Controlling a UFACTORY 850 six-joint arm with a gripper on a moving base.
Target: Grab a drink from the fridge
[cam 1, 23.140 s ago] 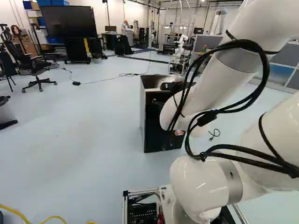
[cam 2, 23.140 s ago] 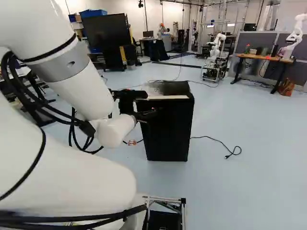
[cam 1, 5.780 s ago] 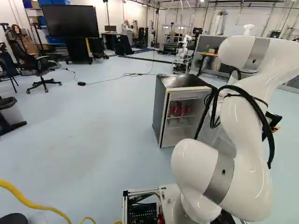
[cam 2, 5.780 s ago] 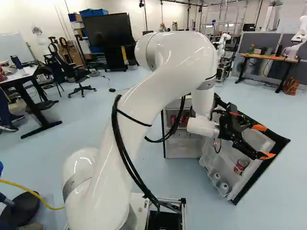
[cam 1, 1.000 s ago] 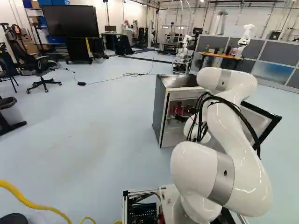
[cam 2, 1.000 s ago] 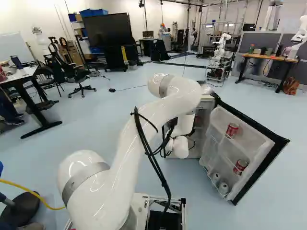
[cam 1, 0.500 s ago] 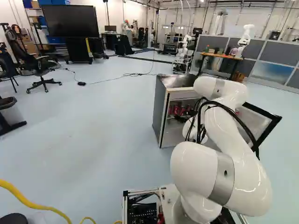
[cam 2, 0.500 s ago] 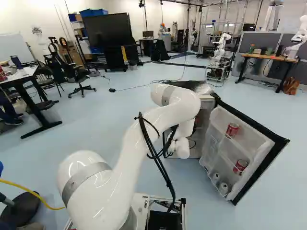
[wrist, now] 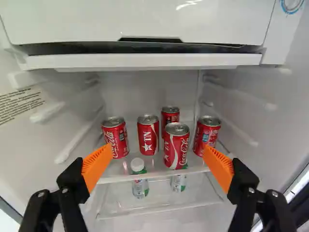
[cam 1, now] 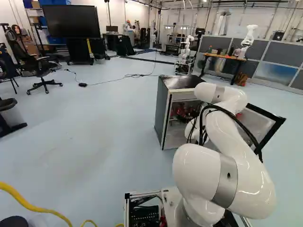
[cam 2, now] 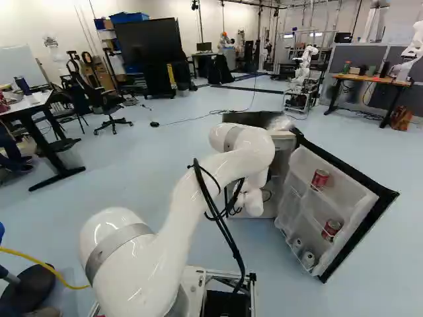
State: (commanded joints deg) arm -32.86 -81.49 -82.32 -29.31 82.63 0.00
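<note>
Hand (cam 1: 189, 114) now nearer the red cans (wrist: 176, 147)

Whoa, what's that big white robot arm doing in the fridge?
It's trying to get a drink. The fridge door is open, and the white arm is reaching in. Its black gripper has its two orange-padded fingers spread wide, facing a shelf with five red cans on it. More drinks are lower down, and the door has some too. The gripper isn't holding anything yet. It will probably go for one of the red cans next.
</note>
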